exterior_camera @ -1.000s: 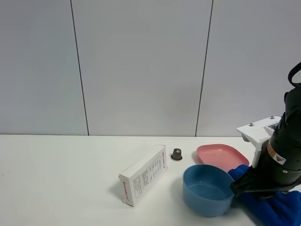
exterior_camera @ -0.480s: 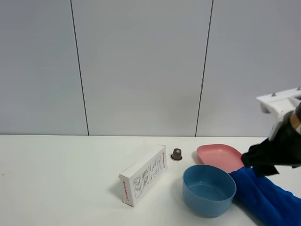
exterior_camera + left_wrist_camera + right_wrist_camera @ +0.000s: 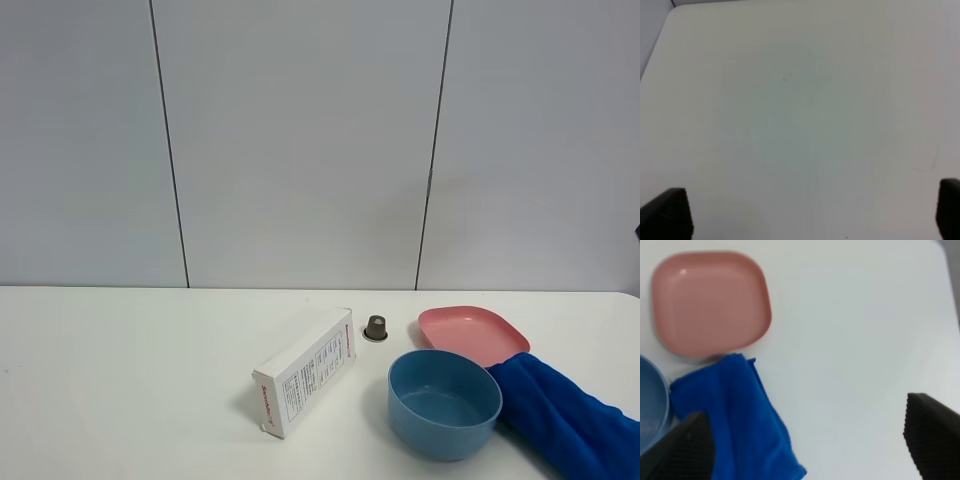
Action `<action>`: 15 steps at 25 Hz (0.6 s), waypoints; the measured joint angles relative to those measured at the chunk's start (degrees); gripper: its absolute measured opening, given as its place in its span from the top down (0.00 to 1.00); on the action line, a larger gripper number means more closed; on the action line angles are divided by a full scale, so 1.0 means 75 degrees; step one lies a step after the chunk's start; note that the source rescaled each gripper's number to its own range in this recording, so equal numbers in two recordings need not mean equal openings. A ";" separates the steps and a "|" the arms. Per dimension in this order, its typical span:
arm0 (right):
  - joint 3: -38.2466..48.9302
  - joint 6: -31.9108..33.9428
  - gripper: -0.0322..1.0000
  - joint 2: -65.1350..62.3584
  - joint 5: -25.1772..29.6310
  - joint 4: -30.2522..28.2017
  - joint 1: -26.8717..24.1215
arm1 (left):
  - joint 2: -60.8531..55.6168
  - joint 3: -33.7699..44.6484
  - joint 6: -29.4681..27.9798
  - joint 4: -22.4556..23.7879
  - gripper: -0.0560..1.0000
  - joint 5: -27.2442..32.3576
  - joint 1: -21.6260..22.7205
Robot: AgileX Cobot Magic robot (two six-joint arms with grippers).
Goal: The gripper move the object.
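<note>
Lying rumpled, royal-blue towel (image 3: 565,415).

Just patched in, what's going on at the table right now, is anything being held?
Nothing is held. The blue towel lies flat on the white table, beside the light-blue bowl and just in front of the pink plate. The right tool is open, above the towel with nothing between its fingers, and no arm shows in the high view. The left tool is open over bare table. A white box and a small dark capsule sit untouched.
</note>
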 joint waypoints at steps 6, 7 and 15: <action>-0.0054 -0.1621 0.10 -0.1531 0.0428 0.1622 -0.0070 | 0.0000 0.0000 0.0000 0.0000 0.00 0.0000 0.0000; -0.0107 -0.1892 0.10 -0.1717 0.0558 0.1925 -0.0186 | 0.0000 0.0000 0.0000 0.0000 0.00 0.0000 0.0000; -0.0243 -0.4029 0.10 -0.3088 0.1037 0.3649 -0.2460 | 0.0000 0.0000 0.0000 0.0000 0.00 0.0000 0.0000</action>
